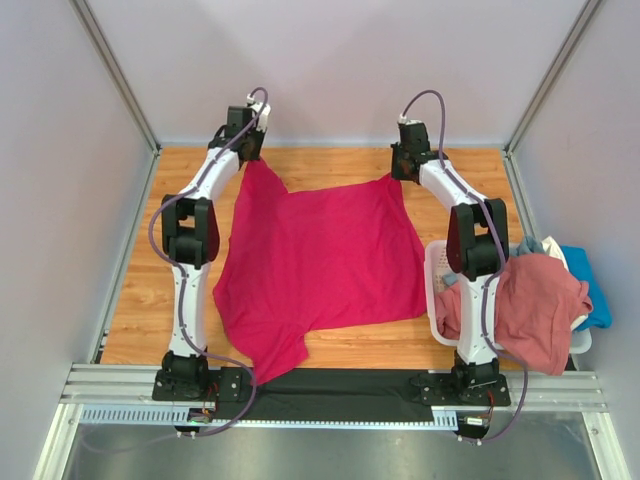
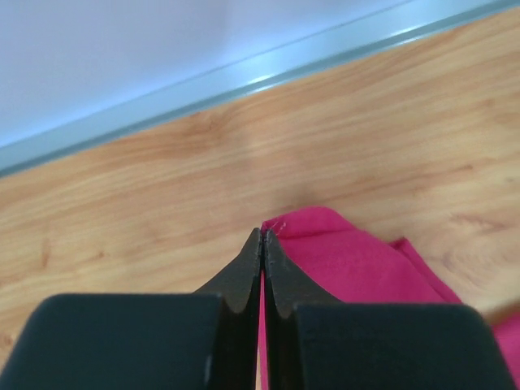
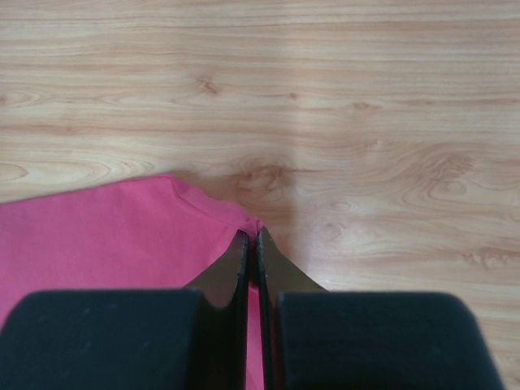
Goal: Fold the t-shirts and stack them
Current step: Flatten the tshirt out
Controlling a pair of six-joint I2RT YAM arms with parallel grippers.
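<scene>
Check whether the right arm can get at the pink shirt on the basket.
Probably not yet: its pincer is shut on the magenta shirt far out, and the pink shirt lies back beside its base.

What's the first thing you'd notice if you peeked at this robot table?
The big magenta-red t-shirt is spread across the middle of the wooden table. The left gripper and right gripper each pinch one of its far corners. At the right edge, a dusty pink t-shirt droops over a white basket.
</scene>
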